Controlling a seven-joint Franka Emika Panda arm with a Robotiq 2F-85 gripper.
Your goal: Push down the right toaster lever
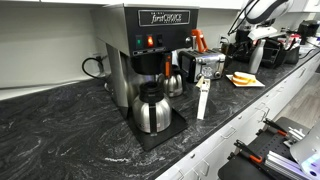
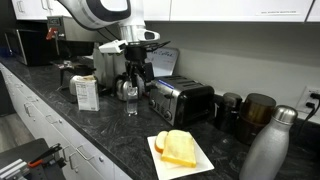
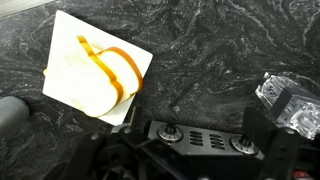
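The toaster (image 2: 182,100) is a small box with a chrome front and black sides; it stands on the dark stone counter in both exterior views (image 1: 208,66). My gripper (image 2: 137,68) hangs by the toaster's front. In the wrist view the gripper (image 3: 196,116) is open and empty, with a dark finger on each side of the toaster's chrome front panel (image 3: 205,137). That panel has two round knobs. I cannot make out the levers themselves.
A big coffee brewer (image 1: 150,45) with a steel carafe (image 1: 151,110) stands beside the toaster. Bread lies on a white plate (image 2: 196,164), also in the wrist view (image 3: 62,40). A steel bottle (image 2: 270,150), dark canisters (image 2: 256,112), a white box (image 2: 86,92) and a clear glass (image 3: 290,100) stand nearby.
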